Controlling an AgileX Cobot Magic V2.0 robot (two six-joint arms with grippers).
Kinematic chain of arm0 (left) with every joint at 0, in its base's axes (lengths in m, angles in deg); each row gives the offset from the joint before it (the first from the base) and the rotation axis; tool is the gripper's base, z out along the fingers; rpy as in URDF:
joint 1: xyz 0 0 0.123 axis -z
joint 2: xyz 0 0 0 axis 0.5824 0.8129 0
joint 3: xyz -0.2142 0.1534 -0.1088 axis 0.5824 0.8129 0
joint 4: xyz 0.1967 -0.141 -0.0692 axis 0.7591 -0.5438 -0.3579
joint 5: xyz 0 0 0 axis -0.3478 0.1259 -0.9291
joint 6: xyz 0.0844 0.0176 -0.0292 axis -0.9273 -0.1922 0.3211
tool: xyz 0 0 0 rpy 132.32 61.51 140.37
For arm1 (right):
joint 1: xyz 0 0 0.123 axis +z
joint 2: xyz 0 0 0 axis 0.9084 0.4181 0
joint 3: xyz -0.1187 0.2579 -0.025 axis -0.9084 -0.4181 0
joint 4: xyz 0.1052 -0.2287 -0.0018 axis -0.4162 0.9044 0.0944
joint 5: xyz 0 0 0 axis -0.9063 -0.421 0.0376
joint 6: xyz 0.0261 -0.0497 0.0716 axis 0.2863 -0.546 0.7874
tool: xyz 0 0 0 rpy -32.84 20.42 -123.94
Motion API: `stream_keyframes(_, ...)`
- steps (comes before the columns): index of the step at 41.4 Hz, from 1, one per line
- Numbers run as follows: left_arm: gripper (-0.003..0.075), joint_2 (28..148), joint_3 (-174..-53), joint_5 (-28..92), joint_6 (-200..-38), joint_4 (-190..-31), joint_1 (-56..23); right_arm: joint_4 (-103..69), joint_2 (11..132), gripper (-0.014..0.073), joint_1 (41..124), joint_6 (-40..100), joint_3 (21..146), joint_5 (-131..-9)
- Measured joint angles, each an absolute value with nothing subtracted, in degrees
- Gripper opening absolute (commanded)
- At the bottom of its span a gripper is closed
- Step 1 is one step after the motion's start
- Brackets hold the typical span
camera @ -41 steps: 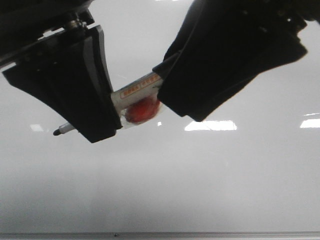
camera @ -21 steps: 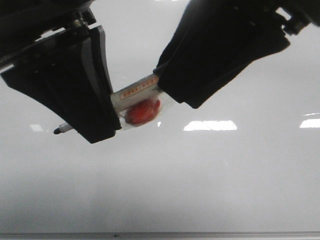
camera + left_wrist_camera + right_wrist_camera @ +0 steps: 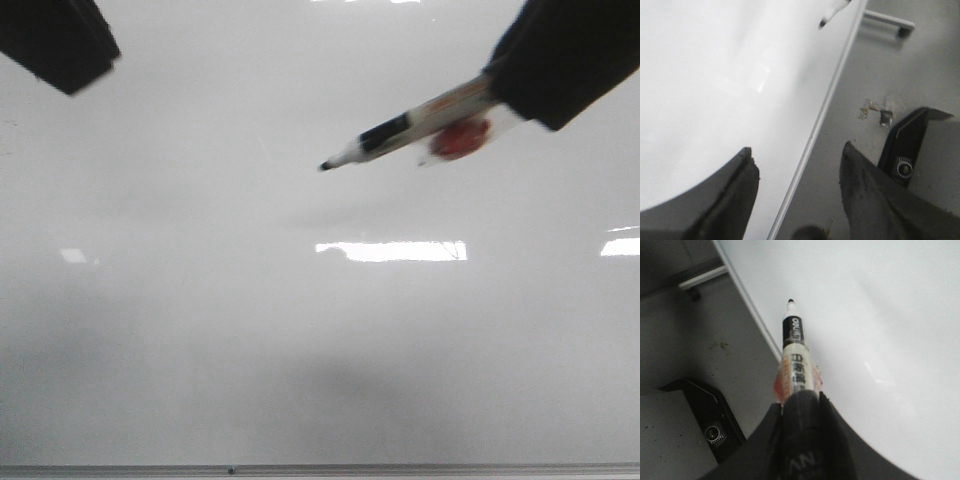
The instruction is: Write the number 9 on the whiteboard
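The whiteboard fills the front view, glossy pale grey with a thin metal bottom edge; no number 9 shows on it. My right gripper at the upper right is shut on a white marker with a red blob on its barrel. The bare black tip points left, just off the board. In the right wrist view the gripper clamps the marker over the whiteboard. My left gripper is at the upper left corner. It is open and empty in the left wrist view, over the whiteboard's edge.
Bright rectangular light reflections lie on the board. Beyond the board's metal edge is grey floor with a black camera mount and a grey stand foot. The mount also shows in the right wrist view.
Both grippers held the marker at the board's middle. The left gripper has let go and drawn away up-left; the right gripper has carried the marker up and to the right.
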State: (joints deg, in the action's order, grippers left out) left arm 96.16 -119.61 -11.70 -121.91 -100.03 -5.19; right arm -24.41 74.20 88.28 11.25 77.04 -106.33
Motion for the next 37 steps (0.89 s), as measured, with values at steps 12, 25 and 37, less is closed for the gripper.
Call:
stream_keyframes(12, 0.037, 86.63, -114.25, -11.51, -113.84, -100.03, -18.54, -20.51, 64.54, -0.0037, 74.0, 22.54, 76.37, -111.58)
stream_keyframes(25, 0.037, 85.06, -112.42, -9.21, -112.6, -100.65, -24.08, -23.85, 62.46, -0.0038, 73.06, 24.13, 70.41, -101.01)
stream_keyframes(37, 0.0369, 85.06, -112.33, -7.12, -112.6, -103.98, -24.08, -32.42, 70.02, -0.0067, 73.06, 19.54, 70.18, -90.94)
